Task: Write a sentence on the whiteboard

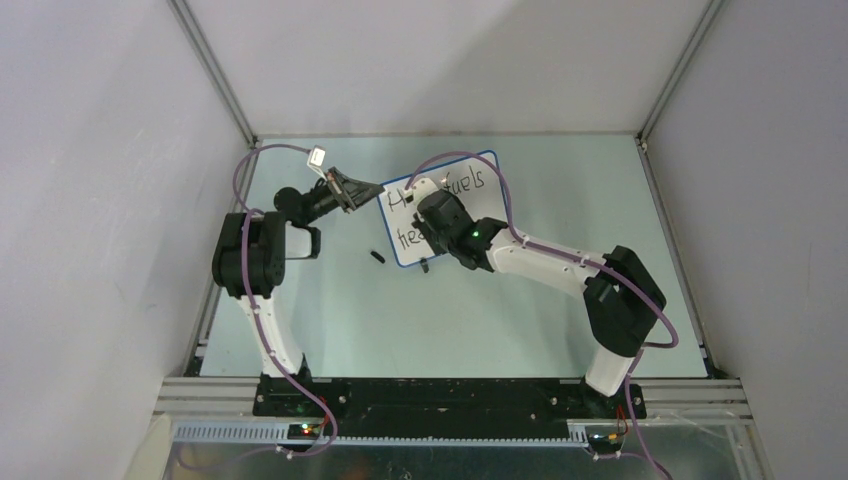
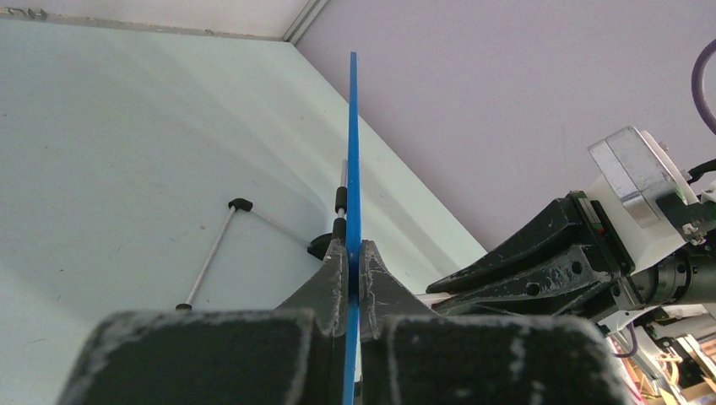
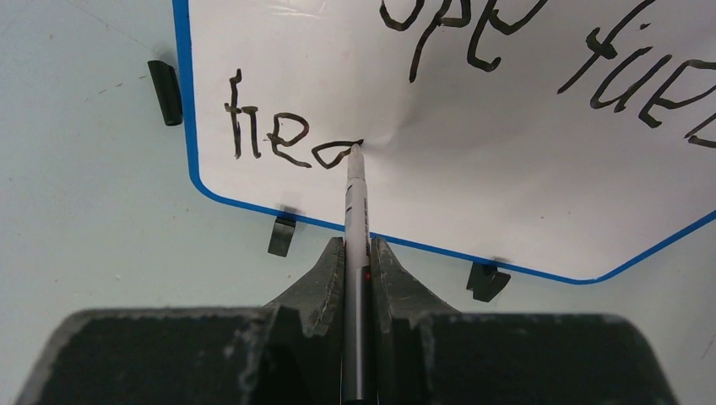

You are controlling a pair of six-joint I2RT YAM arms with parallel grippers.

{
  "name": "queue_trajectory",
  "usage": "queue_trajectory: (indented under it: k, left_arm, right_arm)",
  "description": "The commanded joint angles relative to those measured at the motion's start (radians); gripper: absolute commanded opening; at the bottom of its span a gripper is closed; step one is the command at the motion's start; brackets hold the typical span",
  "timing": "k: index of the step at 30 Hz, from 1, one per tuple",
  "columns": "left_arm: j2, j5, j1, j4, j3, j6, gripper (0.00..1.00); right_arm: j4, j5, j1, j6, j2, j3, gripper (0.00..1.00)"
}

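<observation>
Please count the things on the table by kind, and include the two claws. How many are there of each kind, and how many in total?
whiteboard: 1
marker pen: 1
loose black piece beside the board: 1
black clip feet: 2
claws: 2 (left claw shut on the whiteboard's edge, right claw shut on the marker pen)
Total: 7

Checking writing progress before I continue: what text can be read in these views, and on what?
"Hope fuels": first line of the sentence on the whiteboard; the right wrist view cuts it to "ope fuel", the top view shows "H" and "fuels".
"hea": second line, marker pen tip at the last letter.
Print on the marker pen barrel: too small to read.
</observation>
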Motion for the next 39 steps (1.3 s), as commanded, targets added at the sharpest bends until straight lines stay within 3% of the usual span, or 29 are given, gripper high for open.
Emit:
queue_trajectory:
  k: [1,20,29,39]
  left_arm:
    - [-0.001,0.033,-0.016,0.048,0.016,0.002,0.0]
    - [-0.002,0.033,-0.016,0.048,0.015,0.002,0.0]
    - [-0.003,0.033,-0.016,0.048,0.012,0.003,0.0]
    - [-0.003,0.032,-0.016,0.049,0.011,0.003,0.0]
  right_arm:
    - [0.009,0.032,0.002,0.013,0.02,0.009,0.0]
    - [0.019,0.037,-0.004,0.014,-0.026,-0.049,0.0]
    - [0.047,-0.001,-0.004,0.01,-0.137,-0.048,0.0]
    - [0.072,0.014,-0.034,0.012,-0.116,-0.049,0.0]
